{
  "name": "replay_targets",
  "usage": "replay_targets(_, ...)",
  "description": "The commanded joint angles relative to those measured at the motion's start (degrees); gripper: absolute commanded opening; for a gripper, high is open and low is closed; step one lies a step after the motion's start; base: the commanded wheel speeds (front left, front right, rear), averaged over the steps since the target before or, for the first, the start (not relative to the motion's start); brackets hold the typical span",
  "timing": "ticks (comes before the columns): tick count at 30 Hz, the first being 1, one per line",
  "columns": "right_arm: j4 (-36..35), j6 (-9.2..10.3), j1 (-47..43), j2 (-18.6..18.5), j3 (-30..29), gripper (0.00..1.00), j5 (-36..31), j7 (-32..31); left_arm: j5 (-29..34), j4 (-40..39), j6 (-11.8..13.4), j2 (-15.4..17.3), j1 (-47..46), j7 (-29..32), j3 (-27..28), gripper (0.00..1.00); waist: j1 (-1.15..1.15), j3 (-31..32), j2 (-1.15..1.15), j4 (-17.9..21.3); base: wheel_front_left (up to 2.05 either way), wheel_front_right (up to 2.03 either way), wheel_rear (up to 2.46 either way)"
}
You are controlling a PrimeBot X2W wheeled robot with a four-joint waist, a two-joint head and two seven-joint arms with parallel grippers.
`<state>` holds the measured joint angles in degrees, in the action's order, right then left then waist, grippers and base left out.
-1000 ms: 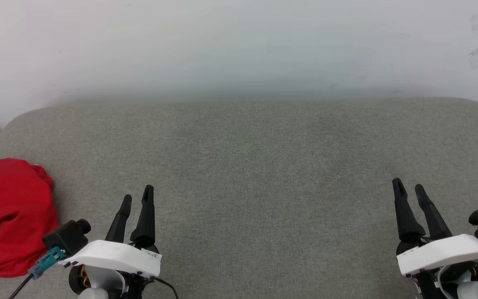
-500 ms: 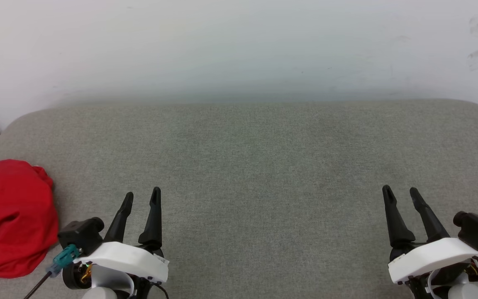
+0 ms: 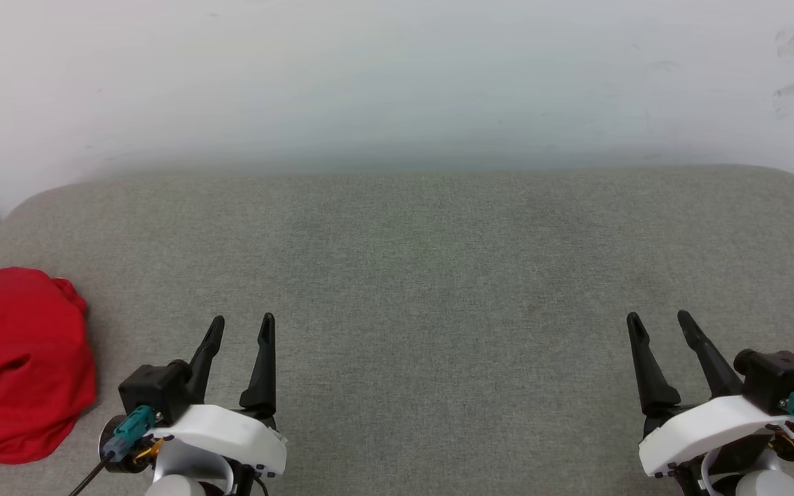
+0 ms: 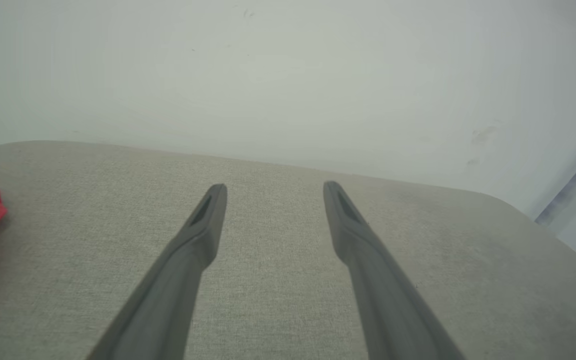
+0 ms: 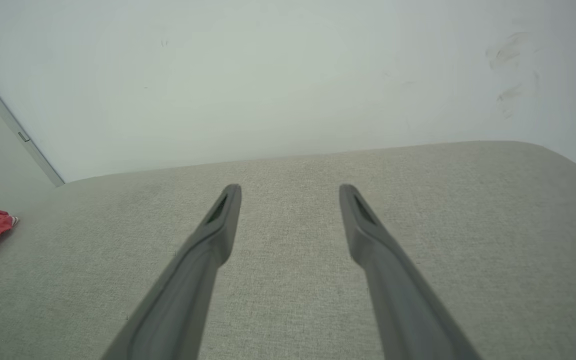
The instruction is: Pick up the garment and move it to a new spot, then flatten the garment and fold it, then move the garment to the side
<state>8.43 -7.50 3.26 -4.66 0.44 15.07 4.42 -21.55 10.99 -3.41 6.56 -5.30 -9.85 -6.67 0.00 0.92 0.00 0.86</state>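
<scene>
Fingers on the left gripper point(image 3: 242, 322) and right gripper point(image 3: 658, 318) stand parted and empty, poised well above the grey cushion point(image 3: 411, 275); the garment point(image 3: 18, 365) lies bunched at its left edge, nearest the left gripper, seemingly awaiting pickup.

The garment point(image 3: 21, 365) runs off the left edge of the head view, and each wrist view cuts it to a red scrap at its left edge. It lies bunched, its folds hiding much of its surface.
</scene>
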Motion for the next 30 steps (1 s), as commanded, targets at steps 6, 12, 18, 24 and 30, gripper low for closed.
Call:
replay_targets(6,-1.1,0.01,-0.5,0.2,-0.3,1.0,-4.7,0.4,4.1,0.1,0.7,0.7,-1.3,-1.3,-0.8,1.0,0.0,0.0,0.0,0.2,0.0,0.0,0.0)
replay_targets(12,-1.6,0.01,-0.6,0.6,-0.3,1.0,-7.9,1.0,6.6,0.7,1.1,0.8,-1.1,-2.1,-1.3,1.0,0.0,0.0,0.0,0.4,0.0,0.0,0.0)
replay_targets(18,-2.0,0.01,-0.9,1.0,-0.7,1.0,-10.6,1.5,8.4,1.2,1.3,0.3,-0.9,-2.7,-1.4,1.0,0.0,0.0,0.0,0.6,0.0,0.0,0.0)
replay_targets(24,-2.2,0.02,-0.8,1.3,-0.8,1.0,-12.6,2.2,10.2,1.6,1.4,0.2,-1.1,-3.3,-1.5,1.0,0.0,0.0,0.0,0.8,0.0,0.0,0.0)
replay_targets(30,-2.0,0.02,-0.6,1.6,-1.0,1.0,-14.4,2.8,12.2,2.3,1.2,-0.1,-1.4,-4.0,-1.7,1.0,0.0,0.0,0.0,0.6,0.0,0.0,0.0)
